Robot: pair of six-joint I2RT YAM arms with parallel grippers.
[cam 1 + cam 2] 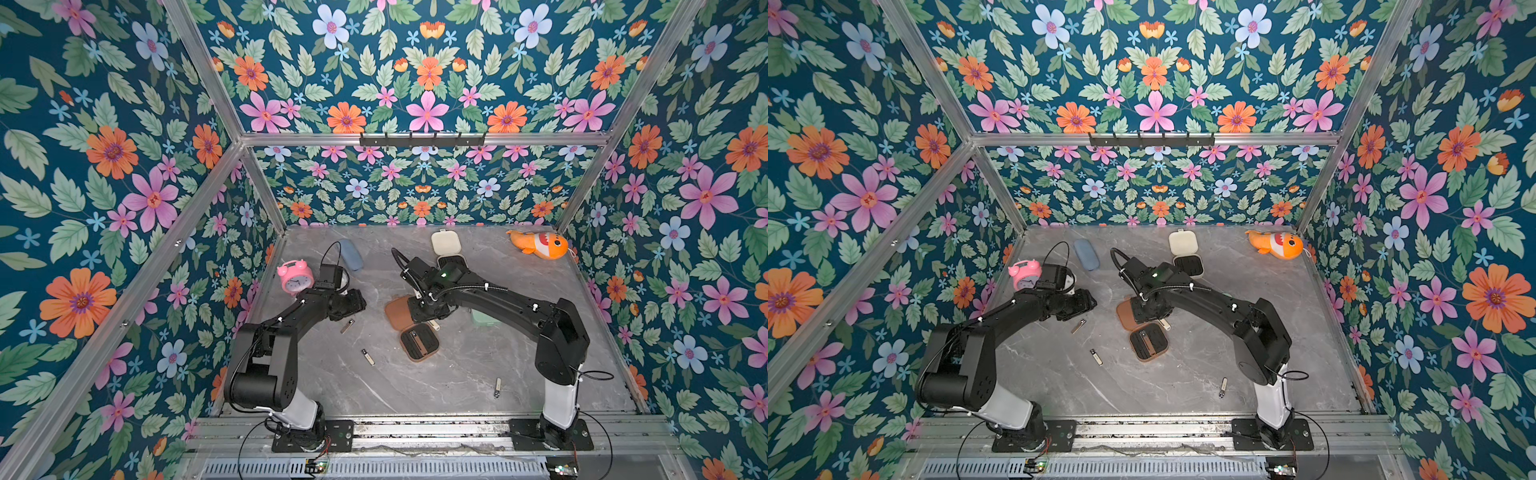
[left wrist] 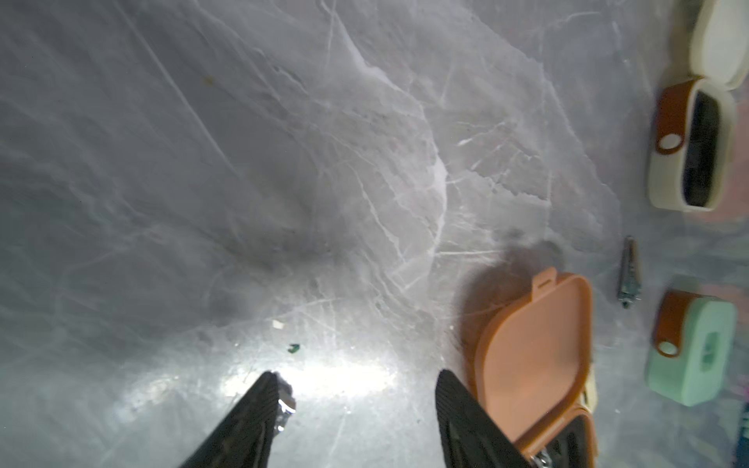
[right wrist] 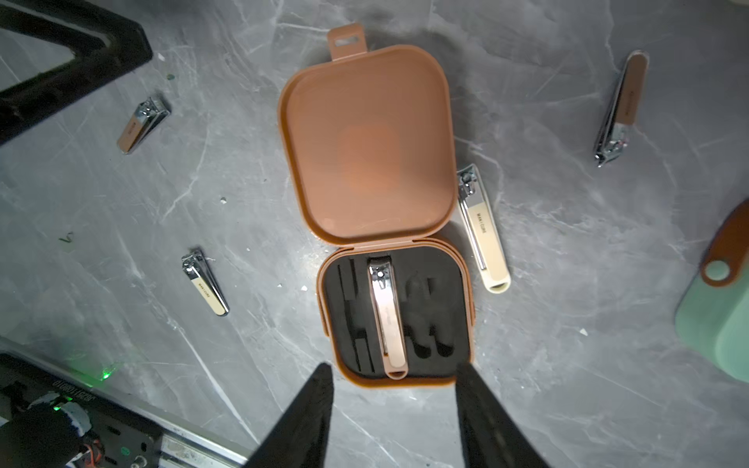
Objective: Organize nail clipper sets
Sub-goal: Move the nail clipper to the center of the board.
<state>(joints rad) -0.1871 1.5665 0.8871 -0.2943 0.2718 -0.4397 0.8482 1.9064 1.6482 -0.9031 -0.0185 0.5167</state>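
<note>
Fingers [image 3: 308, 417], three cases [image 2: 535, 364] [image 2: 664, 178] [image 2: 689, 364], perhaps six clippers [image 3: 144, 125] [image 3: 204, 281] [image 3: 387, 316] [image 3: 482, 227] [image 3: 620, 109]

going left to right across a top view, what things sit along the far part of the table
pink alarm clock → blue pouch → cream case → orange fish plush

You have three cases here: brown case [image 3: 367, 142], cream case [image 1: 445, 243], mint case [image 2: 693, 352]. Count six clippers: three brown clippers [image 3: 387, 316], three cream clippers [image 3: 483, 233]. One pink clock [image 1: 294, 277], one blue pouch [image 1: 351, 254], one fish toy [image 1: 540, 244].
</note>
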